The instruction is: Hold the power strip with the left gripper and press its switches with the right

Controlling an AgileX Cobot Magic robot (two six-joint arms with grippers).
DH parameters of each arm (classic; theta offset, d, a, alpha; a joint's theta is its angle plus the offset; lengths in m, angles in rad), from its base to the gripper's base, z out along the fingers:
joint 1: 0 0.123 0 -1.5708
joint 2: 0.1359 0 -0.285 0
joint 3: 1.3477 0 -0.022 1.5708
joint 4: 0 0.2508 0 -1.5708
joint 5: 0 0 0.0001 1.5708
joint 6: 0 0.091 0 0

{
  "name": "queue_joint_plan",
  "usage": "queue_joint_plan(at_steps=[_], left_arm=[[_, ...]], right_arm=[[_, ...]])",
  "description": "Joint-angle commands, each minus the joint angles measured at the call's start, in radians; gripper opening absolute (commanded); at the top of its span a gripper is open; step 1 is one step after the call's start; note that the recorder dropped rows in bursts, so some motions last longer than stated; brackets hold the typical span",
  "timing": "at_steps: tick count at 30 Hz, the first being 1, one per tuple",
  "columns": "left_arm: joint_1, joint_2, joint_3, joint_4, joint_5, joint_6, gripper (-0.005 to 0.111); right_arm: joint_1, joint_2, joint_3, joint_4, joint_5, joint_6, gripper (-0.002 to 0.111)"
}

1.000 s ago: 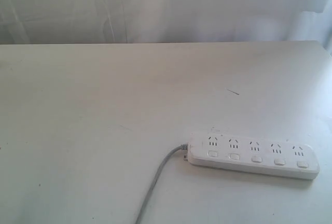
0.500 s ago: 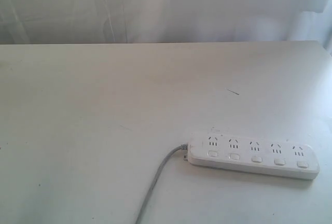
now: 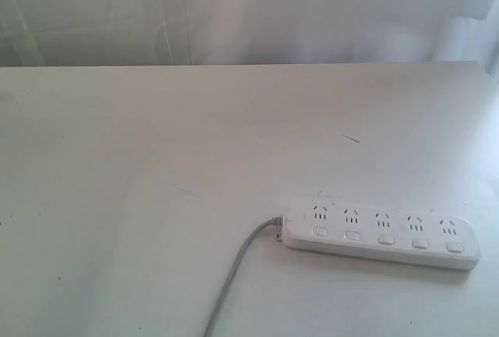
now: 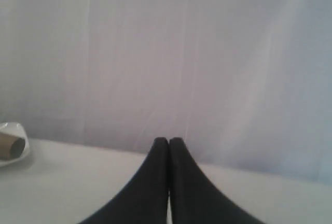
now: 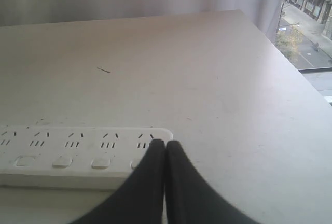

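Note:
The white power strip (image 3: pixel 380 234) lies flat on the table at the lower right of the exterior view, its row of switches (image 3: pixel 385 239) along the near side and its grey cord (image 3: pixel 234 274) trailing off the front. Neither arm shows in the exterior view. In the right wrist view my right gripper (image 5: pixel 165 144) is shut and empty, its black fingers in front of the power strip's (image 5: pixel 78 154) rounded end; whether they touch it I cannot tell. Four switches (image 5: pixel 61 161) show there. My left gripper (image 4: pixel 168 141) is shut and empty, facing a white curtain; the strip is out of that view.
The pale table (image 3: pixel 156 165) ends at a far edge before a white curtain (image 3: pixel 249 9). A small dark fleck (image 3: pixel 351 138) lies behind the strip. In the left wrist view a white dish with a brown roll (image 4: pixel 10 149) sits at the side. The table's right edge (image 5: pixel 290 63) borders a window.

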Motion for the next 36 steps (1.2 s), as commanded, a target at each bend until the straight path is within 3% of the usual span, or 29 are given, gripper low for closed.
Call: queue_joint_plan(at_steps=[1,4,9,11,17,21,27,36], left_arm=[[0.002,-0.003,0.002,-0.028,-0.235,-0.188,0.0],[0.002,-0.003,0.002,0.013,-0.246,-0.275,0.0],[0.002,0.009,-0.121,0.367,-0.216,-0.411,0.0],[0.002,0.039,-0.194,0.564,-0.187,-0.554,0.0],[0.002,0.21,-0.44,1.395,-0.203,-1.191,0.0],[0.002,0.333,-0.554,1.693,-0.312,-1.395,0.0],[0.002,0.443,-0.604,1.851,-0.372,-1.434,0.0],[0.002,0.533,-0.605,1.849,-0.303,-1.61,0.0]], right_arm=[[-0.002,-0.005,0.003,0.0,-0.006,0.001,0.0],[-0.002,-0.005,0.003,0.0,-0.006,0.001,0.0],[-0.002,-0.005,0.003,0.0,-0.006,0.001,0.0],[-0.002,-0.005,0.003,0.0,-0.006,0.001,0.0],[-0.002,-0.005,0.003,0.0,-0.006,0.001,0.0],[-0.002,-0.005,0.003,0.0,-0.006,0.001,0.0],[-0.002,-0.005,0.003,0.0,-0.006,0.001,0.0],[-0.002,-0.005,0.003,0.0,-0.006,0.001,0.0]])
